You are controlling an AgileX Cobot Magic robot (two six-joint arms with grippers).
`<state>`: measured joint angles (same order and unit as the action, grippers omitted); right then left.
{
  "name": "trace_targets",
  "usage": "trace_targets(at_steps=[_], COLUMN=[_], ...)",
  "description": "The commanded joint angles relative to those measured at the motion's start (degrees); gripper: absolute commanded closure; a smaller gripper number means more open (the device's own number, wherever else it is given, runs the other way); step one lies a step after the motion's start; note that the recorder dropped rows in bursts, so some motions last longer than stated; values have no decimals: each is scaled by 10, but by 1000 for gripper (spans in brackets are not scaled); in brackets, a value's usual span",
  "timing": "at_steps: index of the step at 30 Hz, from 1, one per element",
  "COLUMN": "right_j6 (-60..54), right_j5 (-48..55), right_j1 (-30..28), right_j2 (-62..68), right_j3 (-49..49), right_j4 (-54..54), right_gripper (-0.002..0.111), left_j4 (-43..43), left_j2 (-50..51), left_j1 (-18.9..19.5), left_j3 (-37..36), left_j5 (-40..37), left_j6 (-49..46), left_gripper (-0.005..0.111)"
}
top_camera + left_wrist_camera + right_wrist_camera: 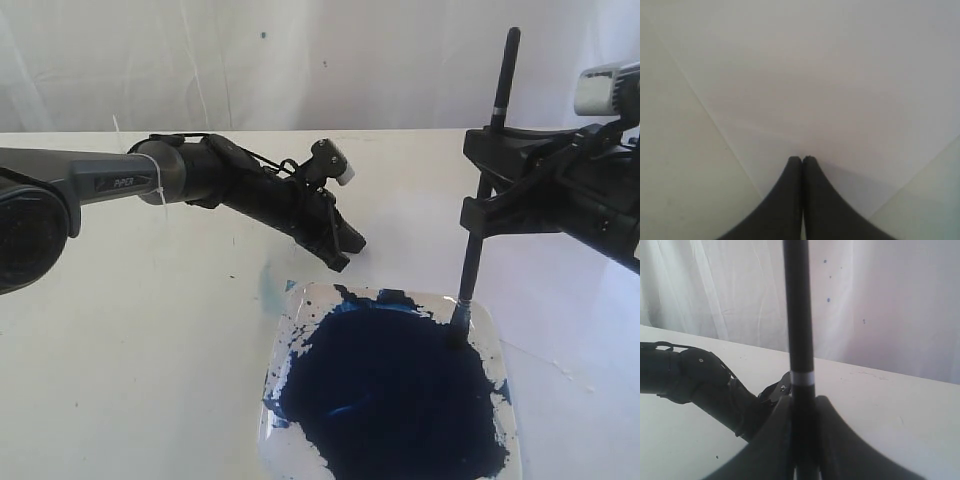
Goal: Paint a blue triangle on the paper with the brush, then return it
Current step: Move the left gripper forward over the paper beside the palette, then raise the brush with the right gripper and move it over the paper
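Observation:
My right gripper is shut on the brush, a long thin black handle held upright. The brush tip stands in the dark-blue paint pool at the far right corner of the clear square dish. In the right wrist view the brush rises between the fingers of my right gripper. My left gripper is shut with nothing in it, its tips down on the table just behind the dish. In the left wrist view my left gripper rests on the pale paper. No blue triangle shows.
A faint pale-blue smear marks the table beside the dish's far left corner. A white cloth backdrop hangs behind the table. The left arm stretches low across the table's left half.

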<state>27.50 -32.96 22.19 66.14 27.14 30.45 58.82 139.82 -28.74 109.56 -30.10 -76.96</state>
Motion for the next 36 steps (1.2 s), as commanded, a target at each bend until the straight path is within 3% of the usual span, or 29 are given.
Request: trace_targets(at_steps=[1, 11, 18, 22, 36], right_j6=[-5, -49, -163, -223, -224], right_j5=[-8, -33, -78, -101, -189], right_j1=[0, 0, 0, 0, -23], right_j2=[2, 2, 10, 46, 254], right_j3=[2, 3, 24, 51, 178], right_j4=[1, -8, -173, -232, -233], right_gripper=[108, 108, 108, 108, 108], left_j4=[3, 3, 3, 3, 3], left_j2=[-2, -2, -2, -2, -2], left_j1=[-2, -2, -2, -2, -2], left_j3=[2, 2, 2, 2, 2], left_j5=[-14, -14, -14, -14, -14], left_j6=[-4, -4, -3, -3, -3], left_gripper=[107, 107, 107, 107, 107])
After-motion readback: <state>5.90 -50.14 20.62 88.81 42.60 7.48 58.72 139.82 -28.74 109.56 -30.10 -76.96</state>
